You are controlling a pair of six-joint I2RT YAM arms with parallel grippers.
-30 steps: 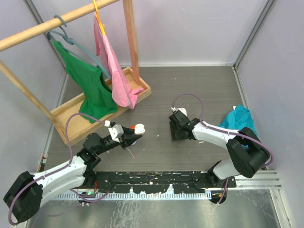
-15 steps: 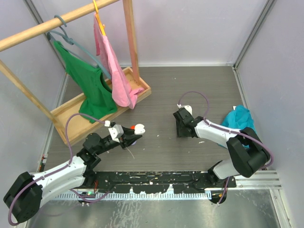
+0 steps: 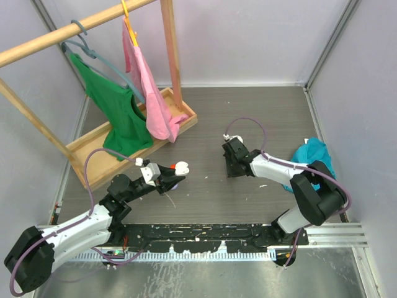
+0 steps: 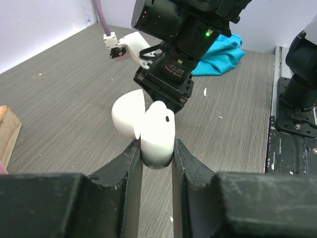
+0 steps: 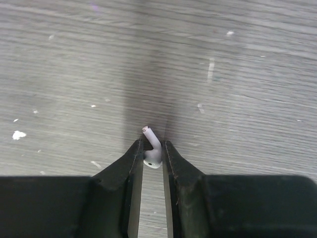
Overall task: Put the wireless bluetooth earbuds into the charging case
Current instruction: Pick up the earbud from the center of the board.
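Mostly plastic on a matt grey surface, plus wood, cloth and metal.
Charging case: smooth white plastic, glossy, soft highlights. Earbud: same glossy white plastic. Left gripper and right gripper: black matt plastic, slightly grainy, pale scuffs on the edges. Surface itself: grey wood-grain look, matt, fine streaks, white flecks. Rack: pale bare-looking wood, no shine. Green garment, pink garment, teal cloth: soft matt fabric, creased. Near-edge plate: bare metal, dull sheen, scratched. Left arm: smooth white and black plastic shells. Cable: lilac rubbery-looking sheath.
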